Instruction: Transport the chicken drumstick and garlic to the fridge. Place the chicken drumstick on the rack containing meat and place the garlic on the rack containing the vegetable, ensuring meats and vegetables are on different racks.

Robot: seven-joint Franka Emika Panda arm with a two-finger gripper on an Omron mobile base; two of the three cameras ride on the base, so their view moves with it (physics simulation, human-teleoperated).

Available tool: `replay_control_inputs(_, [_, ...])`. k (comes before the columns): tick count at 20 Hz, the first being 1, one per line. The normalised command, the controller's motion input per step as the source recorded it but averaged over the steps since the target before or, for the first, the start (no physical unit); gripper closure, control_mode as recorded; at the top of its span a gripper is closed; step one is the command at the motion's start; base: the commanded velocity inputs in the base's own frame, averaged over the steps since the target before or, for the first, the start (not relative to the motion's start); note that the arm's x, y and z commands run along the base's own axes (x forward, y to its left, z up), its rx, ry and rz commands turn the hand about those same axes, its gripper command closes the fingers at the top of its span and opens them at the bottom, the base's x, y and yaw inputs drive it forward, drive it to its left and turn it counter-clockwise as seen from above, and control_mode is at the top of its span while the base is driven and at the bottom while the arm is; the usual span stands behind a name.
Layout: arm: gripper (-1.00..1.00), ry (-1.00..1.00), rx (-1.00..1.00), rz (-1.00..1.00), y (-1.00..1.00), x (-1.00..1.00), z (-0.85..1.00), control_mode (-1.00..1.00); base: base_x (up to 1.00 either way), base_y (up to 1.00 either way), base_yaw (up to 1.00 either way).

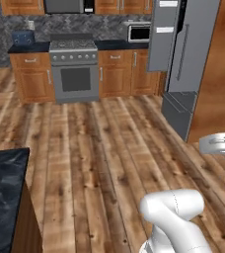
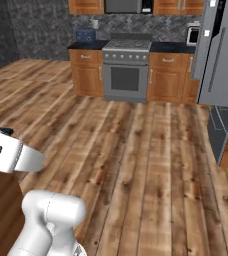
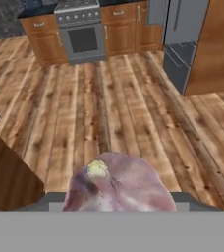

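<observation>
Down at the bottom middle of the hand view, the garlic is sitting right where the claw (image 3: pixel 116 199) has its tips. It's a pale pinkish lump with a yellowish knob on its upper left (root end, maybe? can't tell). The claw's fingers show on either side of it, and it's hanging in mid-air over the wooden floor (image 3: pixel 109 98), so I'd say the claw is clamped on it at a middling width rather than standing empty. Makes sense to carry it low and tucked in while the base rolls, since there's less swinging about. The fridge (image 1: pixel 186 49) is way off in the upper right of the frame with a door (image 1: pixel 163 34) swung out showing white bins, so it looks ready to load. The dark counter (image 1: pixel 3 188) is at the lower left and the stove (image 1: pixel 75 69) is against the back wall. My read is it's mid-transport, with a good stretch of floor left before the vegetable rack, and the garlic is the present job.
</observation>
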Motion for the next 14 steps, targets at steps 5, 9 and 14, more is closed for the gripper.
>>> replay_control_inputs(5, [1.00, 0.00, 0.00, 0.00, 0.00, 0.00, 0.00, 1.00, 1.00, -0.21, 0.00])
replay_control_inputs(9, [1.00, 0.00, 0.00, 0.00, 0.00, 0.00, 0.00, 1.00, 1.00, -0.23, 0.00])
replay_control_inputs(14, [1.00, 0.00, 0.00, 0.00, 0.00, 0.00, 0.00, 1.00, 1.00, -0.24, 0.00])
